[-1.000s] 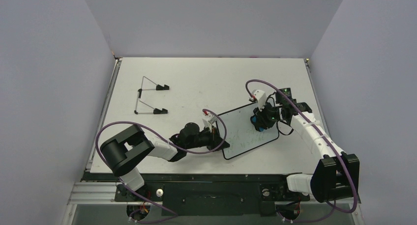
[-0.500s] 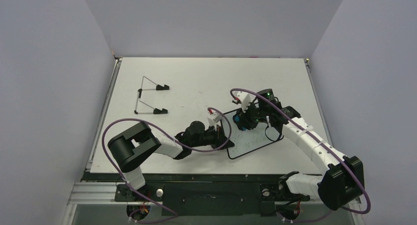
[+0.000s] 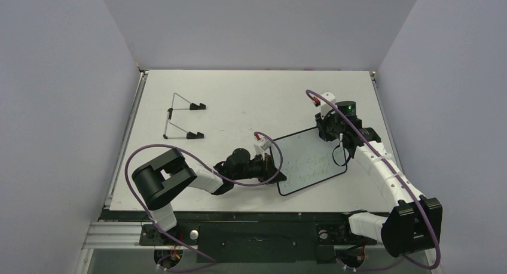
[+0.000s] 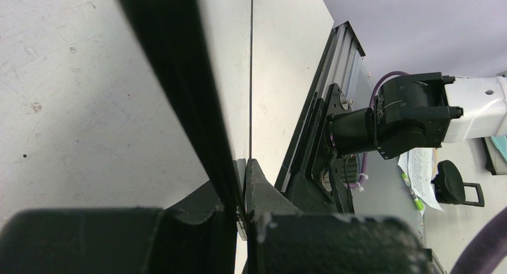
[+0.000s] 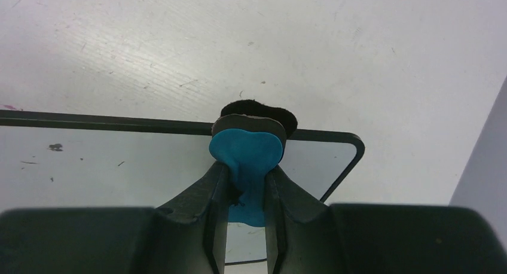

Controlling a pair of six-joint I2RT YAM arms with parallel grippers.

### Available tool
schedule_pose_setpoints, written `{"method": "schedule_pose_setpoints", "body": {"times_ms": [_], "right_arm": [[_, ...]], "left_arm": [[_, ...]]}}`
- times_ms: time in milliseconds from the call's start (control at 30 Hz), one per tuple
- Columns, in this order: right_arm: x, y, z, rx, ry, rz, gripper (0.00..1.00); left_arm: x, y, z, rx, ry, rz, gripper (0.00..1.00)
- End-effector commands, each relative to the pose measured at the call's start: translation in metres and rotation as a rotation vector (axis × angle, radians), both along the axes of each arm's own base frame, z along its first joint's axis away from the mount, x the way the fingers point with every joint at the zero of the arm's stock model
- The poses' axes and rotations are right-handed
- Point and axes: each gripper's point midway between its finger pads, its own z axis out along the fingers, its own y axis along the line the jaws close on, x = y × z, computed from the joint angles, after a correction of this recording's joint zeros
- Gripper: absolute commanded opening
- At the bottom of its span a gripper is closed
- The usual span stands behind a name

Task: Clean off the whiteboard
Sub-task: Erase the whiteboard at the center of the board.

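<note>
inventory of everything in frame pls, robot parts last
whiteboard: 1, white with black rim, faint writing, held up at a tilt over the table's near centre-right
eraser: 1, blue and black, over the whiteboard's far edge by a corner
wire stand: 1, thin wire with black feet, far left of the table
table: 1, white
walls: pale lavender, on three sides
arms: 2, black and white, purple cables, near edge
left gripper: black, clamped on the whiteboard's left edge
right gripper: black, closed on the eraser
</note>
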Motion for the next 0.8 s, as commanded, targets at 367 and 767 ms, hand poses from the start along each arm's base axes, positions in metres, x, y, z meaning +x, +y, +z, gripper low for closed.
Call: {"method": "schedule_pose_setpoints", "body": {"times_ms": [367, 767], "right_arm": [[-0.072, 0.118, 0.007, 0.21, 0.067, 0.599, 0.0], [-0.004, -0.031, -0.001, -0.03, 0.002, -0.084, 0.0]], "left_arm": [[0.005, -0.021, 0.036, -0.136, -0.074, -0.035, 0.0], [0.007, -0.018, 0.024, -0.131, -0.048, -0.016, 0.0]]}}
